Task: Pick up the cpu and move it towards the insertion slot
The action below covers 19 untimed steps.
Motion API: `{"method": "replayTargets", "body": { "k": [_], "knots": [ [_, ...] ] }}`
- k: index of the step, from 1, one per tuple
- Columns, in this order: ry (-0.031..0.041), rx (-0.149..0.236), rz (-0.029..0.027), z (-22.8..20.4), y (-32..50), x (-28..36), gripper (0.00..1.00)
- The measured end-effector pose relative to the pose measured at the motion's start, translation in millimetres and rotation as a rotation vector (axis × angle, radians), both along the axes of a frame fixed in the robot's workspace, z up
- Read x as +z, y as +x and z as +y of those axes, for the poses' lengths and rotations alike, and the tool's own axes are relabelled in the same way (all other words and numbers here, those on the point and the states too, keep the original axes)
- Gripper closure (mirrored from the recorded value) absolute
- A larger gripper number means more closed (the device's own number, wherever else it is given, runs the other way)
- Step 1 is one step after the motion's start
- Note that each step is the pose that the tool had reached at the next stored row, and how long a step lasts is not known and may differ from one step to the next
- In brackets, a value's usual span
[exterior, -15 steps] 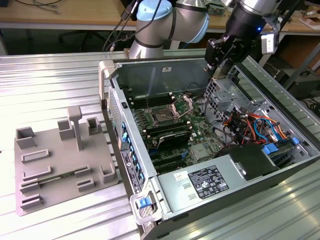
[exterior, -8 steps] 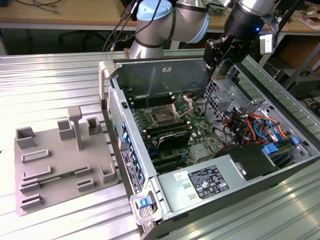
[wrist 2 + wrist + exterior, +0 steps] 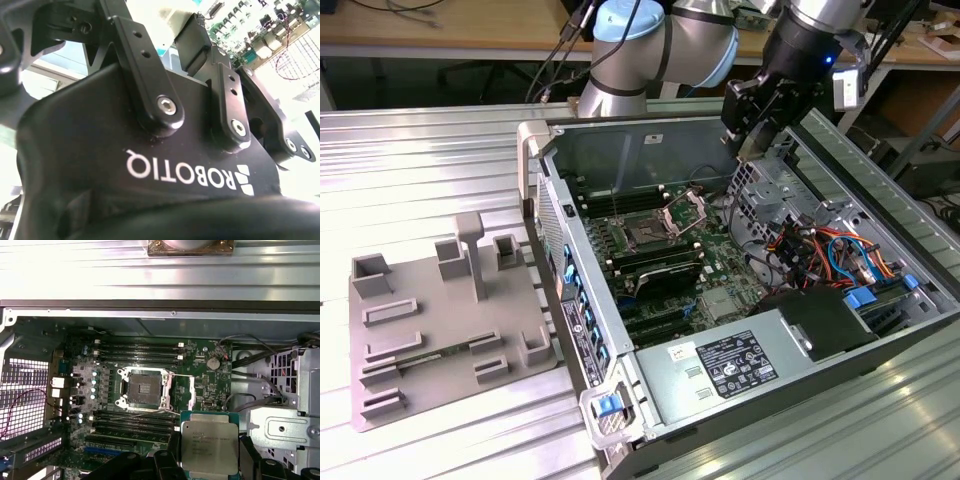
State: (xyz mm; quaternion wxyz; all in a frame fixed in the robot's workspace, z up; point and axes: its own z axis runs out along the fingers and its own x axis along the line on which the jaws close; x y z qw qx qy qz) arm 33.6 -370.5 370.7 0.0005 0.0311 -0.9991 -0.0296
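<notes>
The open computer case (image 3: 720,300) is lying on its side on the ribbed metal table (image 3: 420,170), and the robot arm (image 3: 660,45) is reaching over its far wall. To the exterior view's left of the case, well apart from the fingers, the grey tray (image 3: 440,330) with raised frames is sitting on the table.

Inside the case the green board (image 3: 210,385) is lying flat, below the fingers. The power supply box (image 3: 740,365) is lying at the near end of the case, far from the fingers.

The gripper (image 3: 210,465) is hanging above the case, over the edge of the drive cage (image 3: 770,190). Its black fingers (image 3: 250,455) are standing about half open, closing on the two sides of the cpu (image 3: 209,447).

The cpu is sitting between the fingers with its silvery top facing the first wrist view, lifted above the board. In the second wrist view one black finger (image 3: 192,42) is showing in front of the board.

The insertion slot (image 3: 144,387) is lying on the board well apart from the fingers, with its metal frame around the dark square and its bracket (image 3: 685,215) standing open. The long black memory slots (image 3: 132,422) are running on both sides of it, nearer to the fingers on one side.
</notes>
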Motion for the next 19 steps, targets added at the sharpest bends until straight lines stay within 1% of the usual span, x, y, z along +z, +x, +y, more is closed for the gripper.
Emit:
{"method": "replayTargets", "body": {
  "k": [8,19],
  "knots": [
    [0.0001,0.000,0.0000,2.5,-5.8,-1.6,0.45],
    [0.0001,0.000,0.0000,4.4,-11.8,-3.7,0.45]
  ]
}}
